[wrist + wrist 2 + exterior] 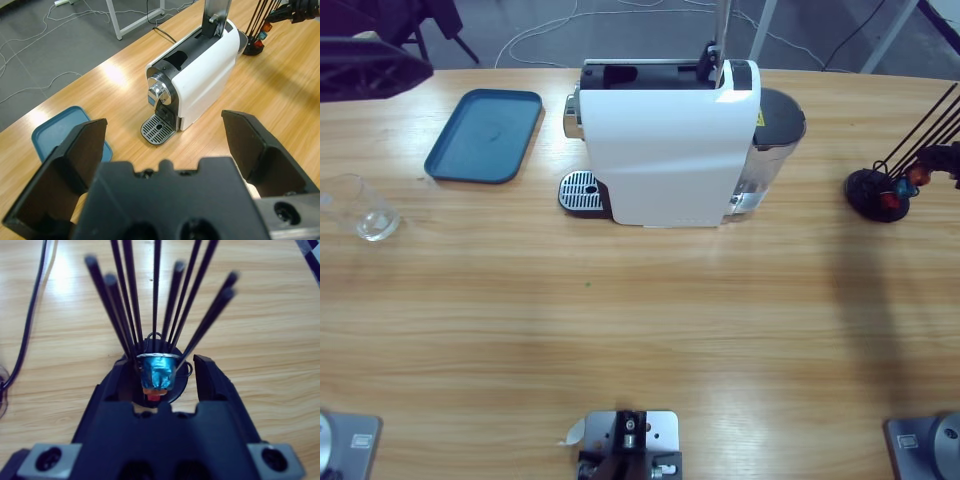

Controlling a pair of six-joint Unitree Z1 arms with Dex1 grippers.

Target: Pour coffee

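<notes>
A white coffee machine stands at the table's back middle, its lever raised and its capsule slot open. Nothing stands on its drip grate. A clear glass cup sits near the left edge. My left gripper hovers open and empty at the back left, facing the machine. At the right, my right gripper is open, its jaws on either side of a blue capsule hanging in the black wire capsule rack; a small gap shows beside the capsule.
A blue tray lies left of the machine. The machine's water tank sticks out on its right side. An orange capsule and a red capsule hang in the rack. Cables run across the floor behind the table.
</notes>
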